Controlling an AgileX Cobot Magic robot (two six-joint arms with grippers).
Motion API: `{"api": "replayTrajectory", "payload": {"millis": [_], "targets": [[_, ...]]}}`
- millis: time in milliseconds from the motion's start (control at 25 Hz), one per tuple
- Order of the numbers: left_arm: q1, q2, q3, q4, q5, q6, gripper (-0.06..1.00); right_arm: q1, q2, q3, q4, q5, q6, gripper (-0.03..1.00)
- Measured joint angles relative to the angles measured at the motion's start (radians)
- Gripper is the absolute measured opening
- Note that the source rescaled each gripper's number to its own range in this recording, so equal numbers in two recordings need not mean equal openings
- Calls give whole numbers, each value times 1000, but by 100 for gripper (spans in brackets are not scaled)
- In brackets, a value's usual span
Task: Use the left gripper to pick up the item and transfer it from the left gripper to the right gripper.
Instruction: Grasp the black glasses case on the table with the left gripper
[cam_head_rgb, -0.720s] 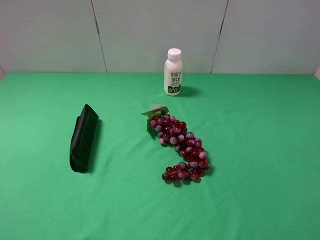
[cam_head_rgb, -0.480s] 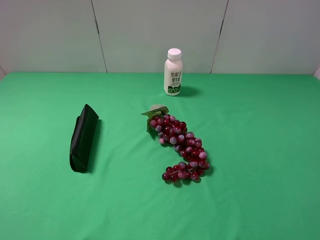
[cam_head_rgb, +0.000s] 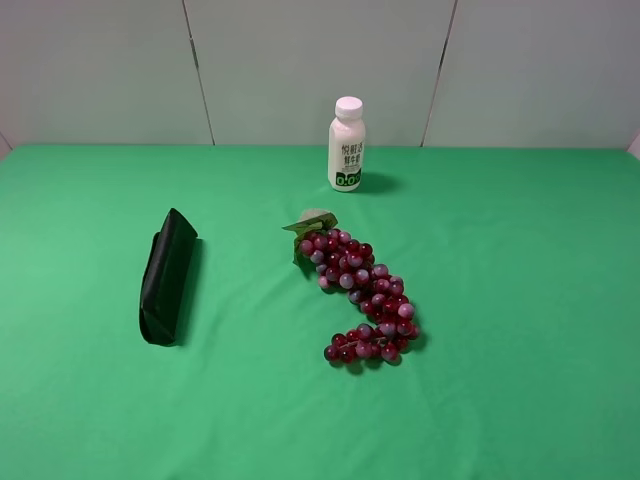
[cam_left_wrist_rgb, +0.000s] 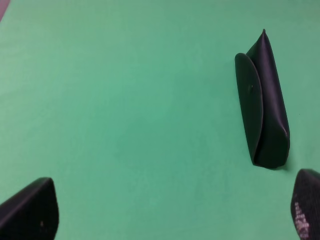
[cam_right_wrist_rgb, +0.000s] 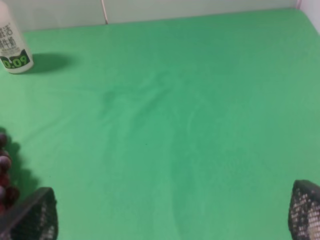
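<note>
The black case (cam_head_rgb: 167, 278) lies flat on the green surface (cam_head_rgb: 500, 300), left of the grapes (cam_head_rgb: 362, 296), nothing touching it. So the whole job's ahead of me: pick, then handover. The high view shows no arms at all. Only the wrist views show my left fingers (cam_left_wrist_rgb: 30, 212) and right fingers (cam_right_wrist_rgb: 31, 216), both spread wide and empty. The right wrist view misses the case entirely.

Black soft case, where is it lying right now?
In the exterior high view the black soft case lies flat on the left side of the green tabletop, apart from the grape bunch to its right.
</note>
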Motion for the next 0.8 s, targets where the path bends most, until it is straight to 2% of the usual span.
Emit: {"api": "replayTrajectory", "payload": {"millis": [440, 800], "targets": [[0, 19, -16, 0, 16, 0, 89, 0, 0, 0, 0, 0, 0, 100], [0, 287, -152, -5, 10, 10, 99, 0, 0, 0, 0, 1, 0, 100]]}}
